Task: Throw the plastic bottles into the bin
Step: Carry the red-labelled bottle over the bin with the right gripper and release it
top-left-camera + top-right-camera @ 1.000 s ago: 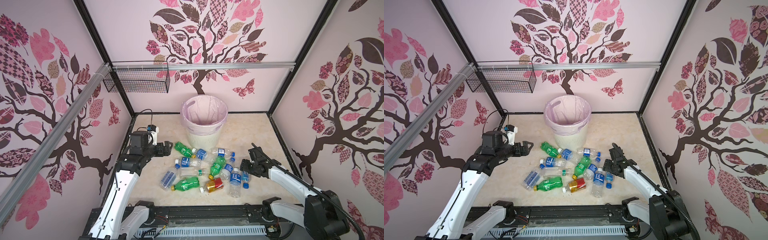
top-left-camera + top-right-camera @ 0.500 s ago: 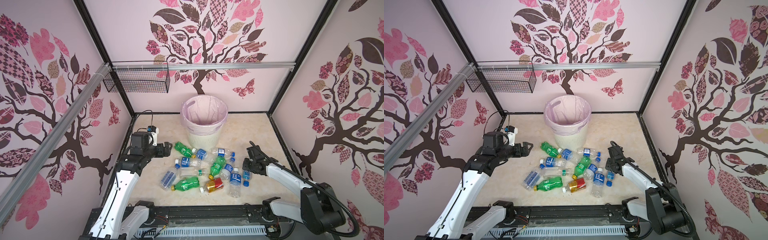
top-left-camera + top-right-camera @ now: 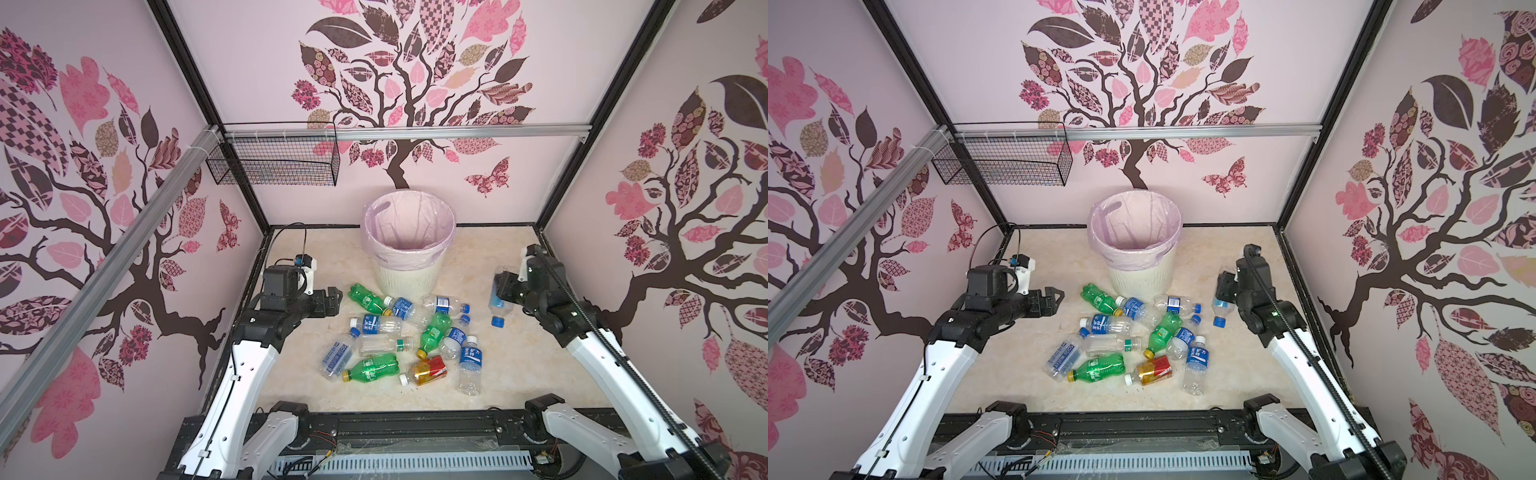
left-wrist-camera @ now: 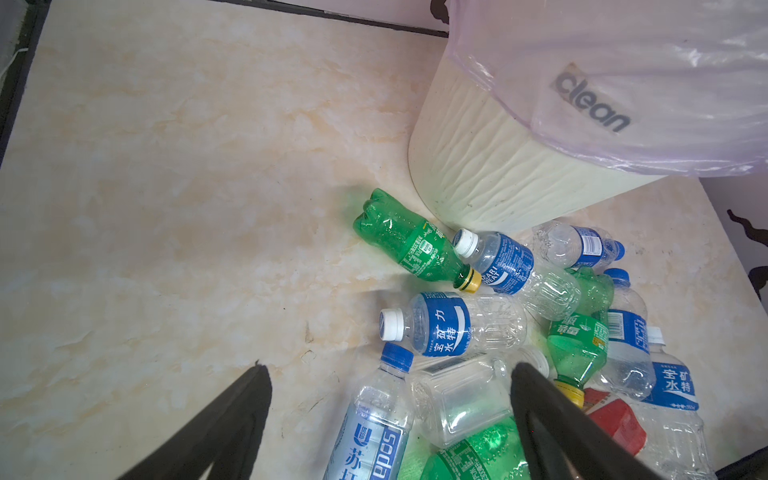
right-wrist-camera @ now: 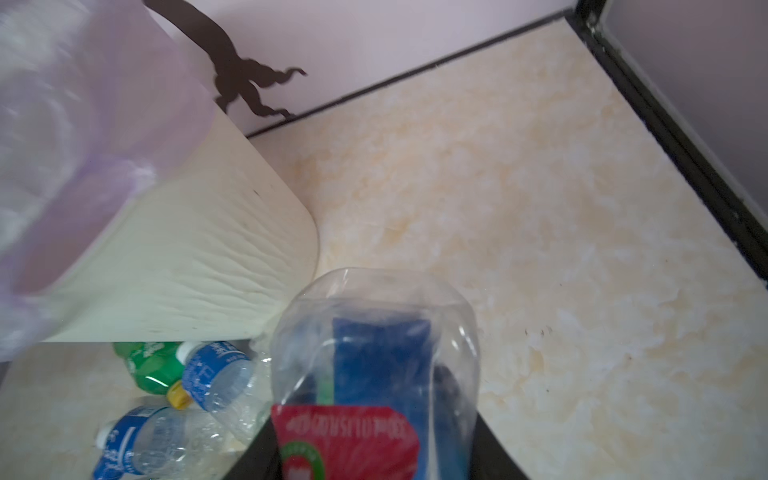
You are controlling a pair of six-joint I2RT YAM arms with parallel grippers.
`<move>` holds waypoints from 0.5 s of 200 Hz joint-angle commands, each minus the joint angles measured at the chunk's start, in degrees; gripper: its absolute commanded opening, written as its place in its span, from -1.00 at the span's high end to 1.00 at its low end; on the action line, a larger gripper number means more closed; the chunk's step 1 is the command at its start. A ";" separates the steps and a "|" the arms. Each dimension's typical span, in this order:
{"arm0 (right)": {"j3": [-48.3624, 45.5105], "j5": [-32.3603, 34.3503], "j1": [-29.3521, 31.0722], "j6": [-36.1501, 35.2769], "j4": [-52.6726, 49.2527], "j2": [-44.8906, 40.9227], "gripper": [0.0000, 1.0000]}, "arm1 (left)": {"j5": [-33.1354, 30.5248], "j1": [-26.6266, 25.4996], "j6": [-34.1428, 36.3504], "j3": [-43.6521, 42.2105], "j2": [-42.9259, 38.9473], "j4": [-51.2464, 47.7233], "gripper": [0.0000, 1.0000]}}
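While the right gripper is clamped on a clear bottle with a blue label, the left gripper hangs with its jaws spread wide and nothing between them. The held bottle sits to the right of the bin, apart from its ribbed wall, with its blue cap pointing down toward the bench. Seen from the right wrist, its clear base sticks out past the gripper. The other bottles lie in a heap on the bench in front of the bin, between the two arms. Nearest the left gripper is a green bottle, lying ahead of it and not touching. From the left wrist, part of the heap lies under the open fingers.
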 commanded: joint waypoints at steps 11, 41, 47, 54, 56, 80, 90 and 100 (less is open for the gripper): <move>4.20 -12.62 0.37 -1.11 2.22 -3.58 0.18 | -1.09 -0.03 1.47 -0.77 -1.26 -1.48 -0.88; 9.63 -21.04 0.37 -0.49 9.14 -0.12 0.21 | -1.14 -0.03 1.39 -0.69 -1.53 -1.81 -0.87; 11.86 -21.94 0.37 -0.30 10.00 1.99 0.20 | -1.08 -0.03 1.42 -0.51 -1.61 -1.94 -0.87; 14.83 -23.31 0.37 -0.18 11.04 4.70 0.20 | -1.12 -0.03 1.41 -0.28 -1.70 -2.18 -0.87; 15.73 -23.67 0.37 -0.18 11.40 5.54 0.20 | -1.12 -0.03 1.45 -0.33 -1.77 -2.22 -0.87; 28.47 -27.50 1.14 1.51 14.60 17.86 0.20 | -1.28 -0.03 1.18 -0.12 -2.90 -2.49 -0.87; 34.18 -27.01 2.53 1.58 15.68 23.54 0.18 | -1.43 -0.03 1.11 -0.12 -3.34 -2.63 -0.87; 41.09 -26.47 4.18 0.88 14.72 29.91 0.14 | -1.72 -0.03 1.02 0.16 -3.39 -2.96 -0.87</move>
